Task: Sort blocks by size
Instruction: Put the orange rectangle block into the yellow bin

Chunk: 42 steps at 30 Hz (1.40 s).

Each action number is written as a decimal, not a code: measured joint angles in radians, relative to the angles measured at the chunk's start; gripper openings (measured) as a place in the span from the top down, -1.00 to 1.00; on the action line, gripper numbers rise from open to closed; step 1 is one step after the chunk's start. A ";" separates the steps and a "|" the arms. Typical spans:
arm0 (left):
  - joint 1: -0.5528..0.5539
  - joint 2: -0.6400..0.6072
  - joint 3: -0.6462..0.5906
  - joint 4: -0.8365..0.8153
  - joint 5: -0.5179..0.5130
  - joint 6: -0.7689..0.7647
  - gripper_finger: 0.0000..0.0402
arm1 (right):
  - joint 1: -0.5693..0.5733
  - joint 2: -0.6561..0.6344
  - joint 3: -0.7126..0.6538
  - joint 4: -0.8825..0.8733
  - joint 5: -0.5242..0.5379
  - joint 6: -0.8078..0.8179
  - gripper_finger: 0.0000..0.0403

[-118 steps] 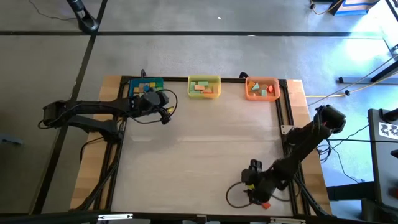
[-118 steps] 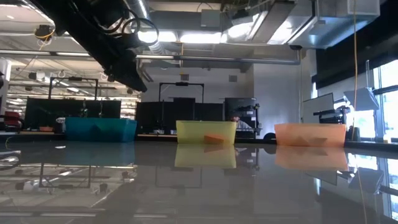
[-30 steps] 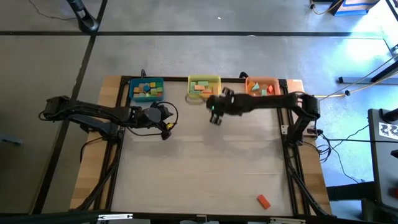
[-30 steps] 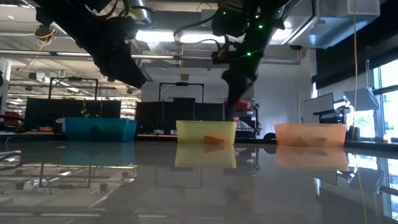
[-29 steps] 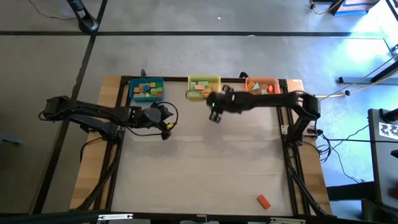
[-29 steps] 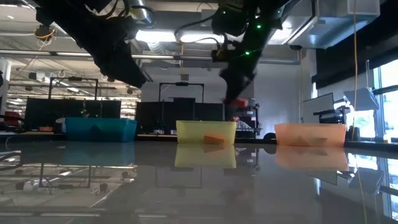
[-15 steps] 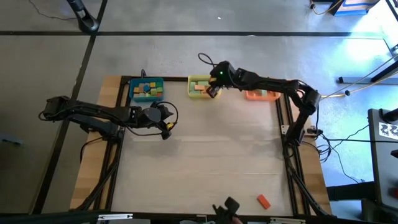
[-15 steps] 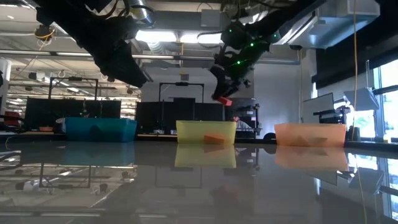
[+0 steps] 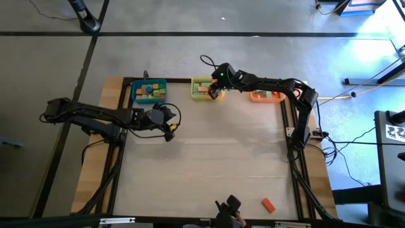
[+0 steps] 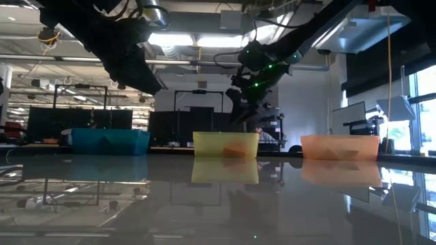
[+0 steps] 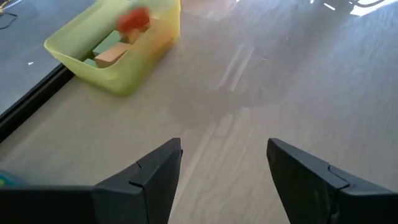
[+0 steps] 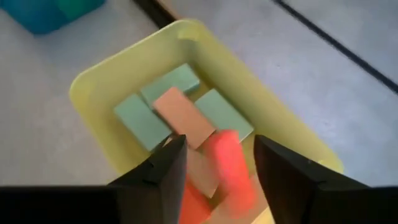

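The right gripper (image 9: 215,93) hangs right over the yellow bin (image 9: 201,83) with its fingers (image 12: 163,171) spread apart. A blurry red block (image 12: 229,167) sits in the gap just below them, over the green and tan bricks (image 12: 180,114) in the bin, and nothing looks pinched. The left gripper (image 9: 169,126) waits out over bare table, just below the blue bin (image 9: 149,83), partly open and holding nothing. One orange block (image 9: 268,204) lies alone at the table's near edge, well away from both grippers. The orange bin (image 9: 268,96) sits beside the right arm.
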State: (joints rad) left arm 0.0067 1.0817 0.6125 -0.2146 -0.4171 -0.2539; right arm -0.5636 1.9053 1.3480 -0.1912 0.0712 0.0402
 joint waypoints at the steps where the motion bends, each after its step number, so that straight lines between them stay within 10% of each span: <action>1: 0.000 0.000 0.000 0.000 0.000 0.000 -0.12 | 0.000 0.000 0.003 -0.013 -0.012 0.000 0.03; 16: 0.000 0.000 0.000 0.000 0.000 -0.004 -0.12 | 0.278 -0.177 0.090 -0.627 -0.004 -0.039 -0.28; 26: 0.001 0.000 0.000 0.024 0.001 0.020 -0.12 | 0.684 -0.235 0.089 -0.961 0.031 0.344 -0.23; 42: 0.000 0.000 0.000 0.020 0.002 0.019 -0.12 | 1.227 -0.237 0.066 -1.017 0.015 1.174 -0.23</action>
State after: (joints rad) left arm 0.0071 1.0817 0.6125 -0.1947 -0.4156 -0.2352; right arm 0.6631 1.6686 1.4139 -1.2077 0.0865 1.2143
